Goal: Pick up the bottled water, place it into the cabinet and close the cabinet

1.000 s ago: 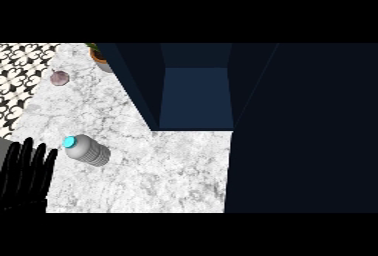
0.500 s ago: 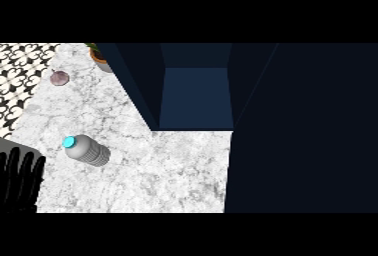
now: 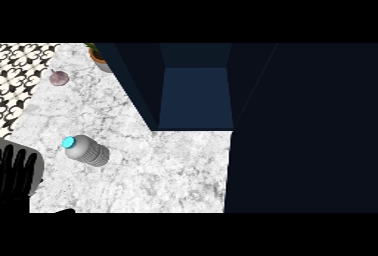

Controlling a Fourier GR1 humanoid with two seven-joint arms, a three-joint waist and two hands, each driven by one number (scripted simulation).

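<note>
Left hand [image 3: 18,172] has sunk lower, fingers straight, empty; bottled water [image 3: 86,151] stands on marble counter [image 3: 162,170].

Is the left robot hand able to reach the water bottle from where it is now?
Probably yes. The left robot hand rests open at the view's left edge, and only bare marble counter lies between it and the water bottle.
</note>
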